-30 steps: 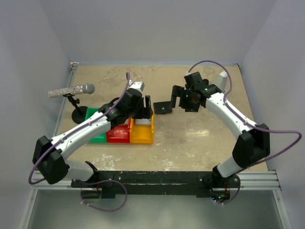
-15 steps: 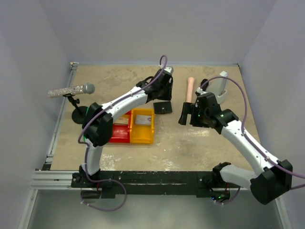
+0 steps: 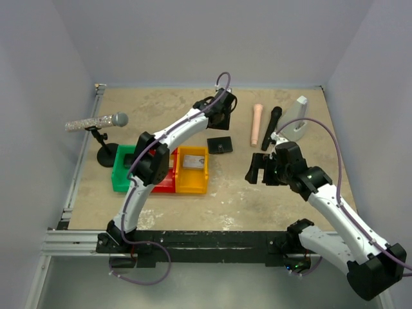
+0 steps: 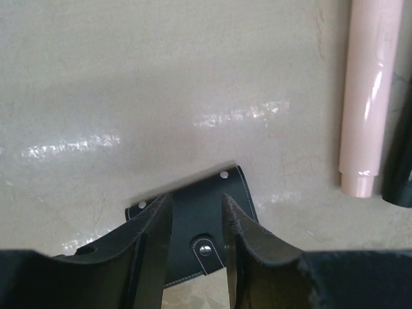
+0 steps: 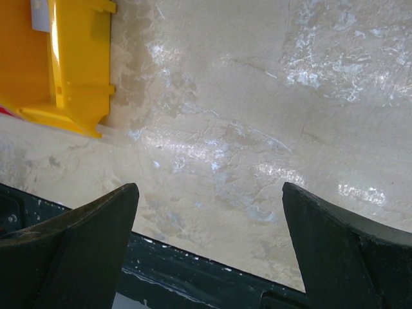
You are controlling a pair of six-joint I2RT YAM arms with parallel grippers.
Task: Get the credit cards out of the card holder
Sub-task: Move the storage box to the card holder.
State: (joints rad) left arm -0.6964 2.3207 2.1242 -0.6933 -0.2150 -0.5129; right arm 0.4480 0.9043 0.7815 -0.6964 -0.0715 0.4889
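The card holder (image 3: pixel 220 145) lies shut and flat on the table, a black wallet with a snap tab (image 4: pixel 205 248). My left gripper (image 3: pixel 219 125) hovers just over its far edge. In the left wrist view the gripper (image 4: pixel 196 199) has its jaws a narrow gap apart, with nothing between them and the wallet (image 4: pixel 193 219) showing through the gap. A pale credit card (image 3: pixel 192 162) lies in the yellow bin (image 3: pixel 193 183). My right gripper (image 3: pixel 252 172) is wide open over bare table, right of the wallet and nearer me; in its own view the gripper (image 5: pixel 209 187) is empty.
Joined green (image 3: pixel 119 174), red (image 3: pixel 161 183) and yellow bins stand left of centre; the yellow bin (image 5: pixel 71 71) shows in the right wrist view. A pink cylinder (image 3: pixel 257 123), a black microphone (image 3: pixel 271 127) and a white object (image 3: pixel 299 116) lie at the far right. A microphone (image 3: pixel 96 122) stands far left.
The left arm swung from the yellow bin to the far side of the wallet and narrowed its jaws. The right arm pulled back toward me, leaving the wallet flat on the table.
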